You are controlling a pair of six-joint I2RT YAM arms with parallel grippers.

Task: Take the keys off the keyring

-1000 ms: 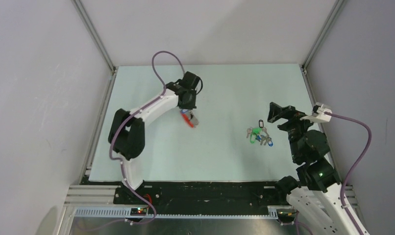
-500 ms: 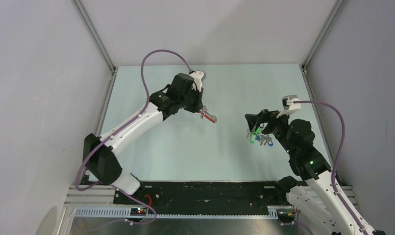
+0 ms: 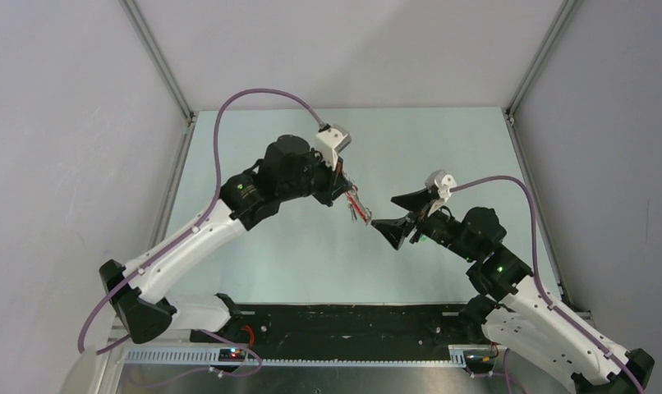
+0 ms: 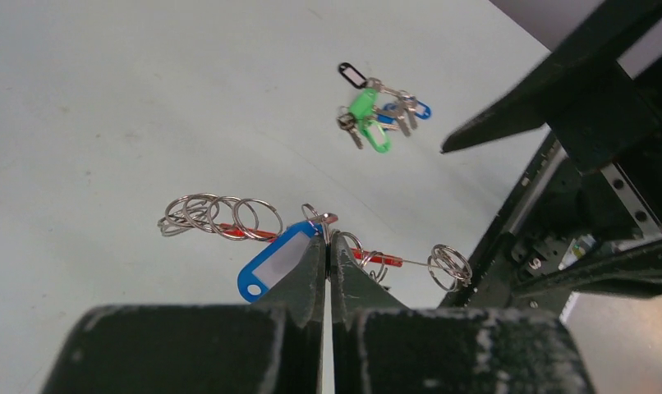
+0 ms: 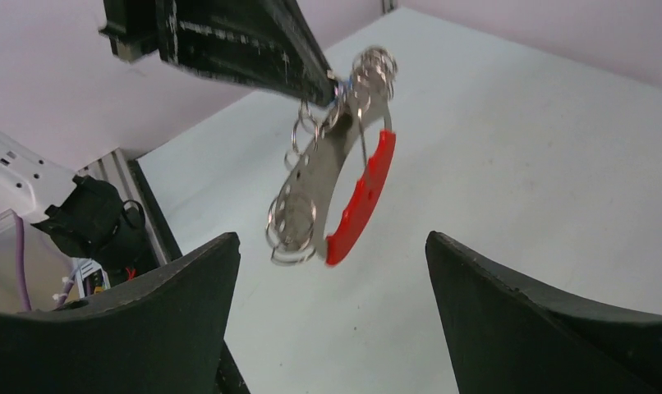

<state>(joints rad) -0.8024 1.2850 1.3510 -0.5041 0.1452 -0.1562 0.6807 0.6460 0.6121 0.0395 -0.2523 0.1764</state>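
My left gripper (image 4: pixel 328 239) is shut on the keyring (image 4: pixel 229 232), a red oval loop, pinching it at a thin ring beside a blue tag (image 4: pixel 272 263). The loop hangs in the air above the table and carries several silver split rings (image 4: pixel 217 215). In the right wrist view the red loop (image 5: pixel 362 195) dangles from the left fingertips (image 5: pixel 311 78) with a flat silver piece beside it; I cannot make out distinct keys. My right gripper (image 5: pixel 332 240) is open and faces the loop's lower end without touching it. From above, the keyring (image 3: pixel 358 206) hangs just left of the right gripper (image 3: pixel 383 212).
A separate bunch with green tags (image 4: pixel 370 115), a black tag and small silver keys lies on the pale table (image 4: pixel 106 98) beyond the held loop, near the right arm (image 3: pixel 484 238). Grey walls and a metal frame enclose the table (image 3: pixel 254 271).
The left arm has lifted the keyring and carried it right, toward the middle. The right arm has swung left, away from the green bunch, and now faces the loop.
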